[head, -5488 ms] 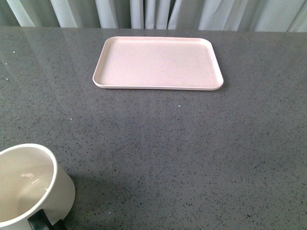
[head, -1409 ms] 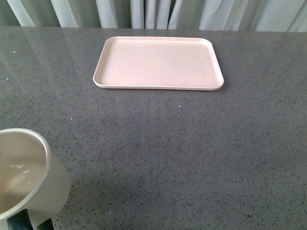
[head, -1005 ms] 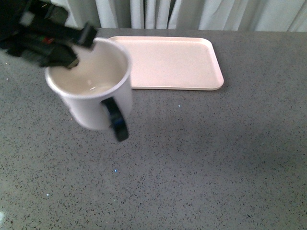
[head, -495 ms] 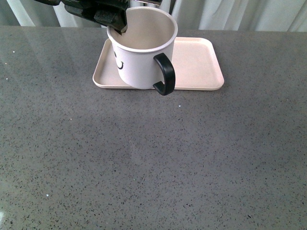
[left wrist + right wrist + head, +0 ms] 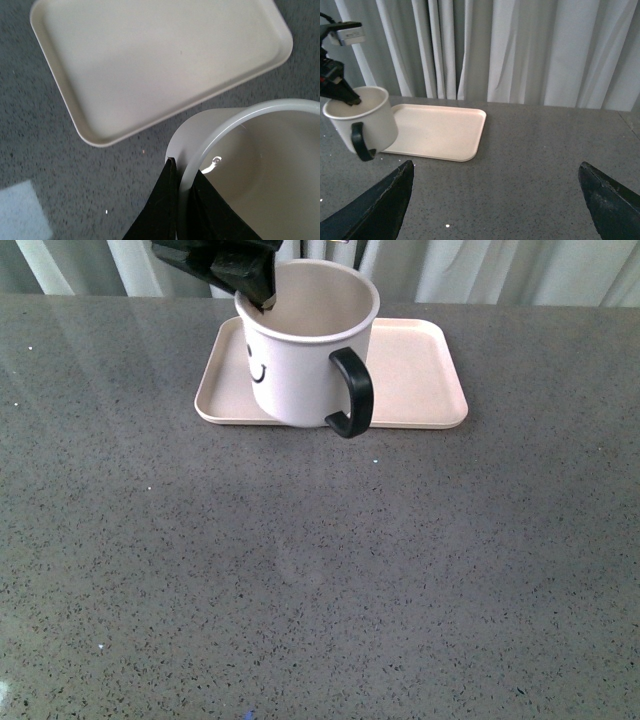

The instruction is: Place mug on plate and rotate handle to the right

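The white mug with a black smiley face hangs just above the front-left part of the pale pink plate. Its black handle points toward me and to the right. My left gripper is shut on the mug's rim at the far left, one finger inside and one outside. The left wrist view shows those fingers pinching the rim of the mug beside a corner of the plate. My right gripper is open over bare counter, far from the mug and plate.
A grey speckled countertop spreads out in front of the plate. Pale curtains hang behind the counter's far edge. A pale patch lies on the counter in the left wrist view.
The mug left the near-left corner of the counter, rose in the left gripper and travelled to the plate. In the last half second it shifted slightly right.
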{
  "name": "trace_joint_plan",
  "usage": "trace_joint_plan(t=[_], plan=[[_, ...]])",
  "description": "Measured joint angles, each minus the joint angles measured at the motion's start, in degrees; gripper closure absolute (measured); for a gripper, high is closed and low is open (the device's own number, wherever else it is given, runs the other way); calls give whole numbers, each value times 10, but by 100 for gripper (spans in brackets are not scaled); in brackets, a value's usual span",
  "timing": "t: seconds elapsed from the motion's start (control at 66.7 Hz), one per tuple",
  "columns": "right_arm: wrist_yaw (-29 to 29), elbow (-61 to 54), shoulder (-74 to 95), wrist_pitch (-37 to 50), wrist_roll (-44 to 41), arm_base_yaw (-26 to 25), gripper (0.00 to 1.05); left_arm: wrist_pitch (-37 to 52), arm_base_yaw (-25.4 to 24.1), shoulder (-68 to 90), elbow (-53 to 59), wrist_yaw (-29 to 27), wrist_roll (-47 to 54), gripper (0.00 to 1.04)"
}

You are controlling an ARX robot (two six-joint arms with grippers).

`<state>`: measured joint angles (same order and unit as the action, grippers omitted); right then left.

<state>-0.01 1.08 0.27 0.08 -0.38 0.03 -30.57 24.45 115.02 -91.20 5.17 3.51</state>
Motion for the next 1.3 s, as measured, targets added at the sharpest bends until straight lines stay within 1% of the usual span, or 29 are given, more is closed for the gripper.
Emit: trace_joint_plan(t=[0.12, 0.24, 0.525, 0.69, 0.945, 1.095, 1.304], plan=[[0, 0, 0, 0, 0, 0, 9, -20, 0, 63, -80, 0, -9, 103], [0, 0, 0, 0, 0, 0, 9, -59, 3, 148, -192, 4, -25, 103], [0, 0, 0, 0, 0, 0, 9, -130, 1, 253, -359, 2, -45, 103], [0, 0, 0, 0, 0, 0, 9, -163, 1, 303, -434, 4, -50, 103], [0, 0, 0, 0, 0, 0, 9, -201, -4, 352, -506, 3, -51, 103], [0, 0, 0, 0, 0, 0, 9, -235, -9, 391, -573, 0, -51, 103], [0, 0, 0, 0, 0, 0, 9, -267, -15, 429, -639, -5, -50, 103]])
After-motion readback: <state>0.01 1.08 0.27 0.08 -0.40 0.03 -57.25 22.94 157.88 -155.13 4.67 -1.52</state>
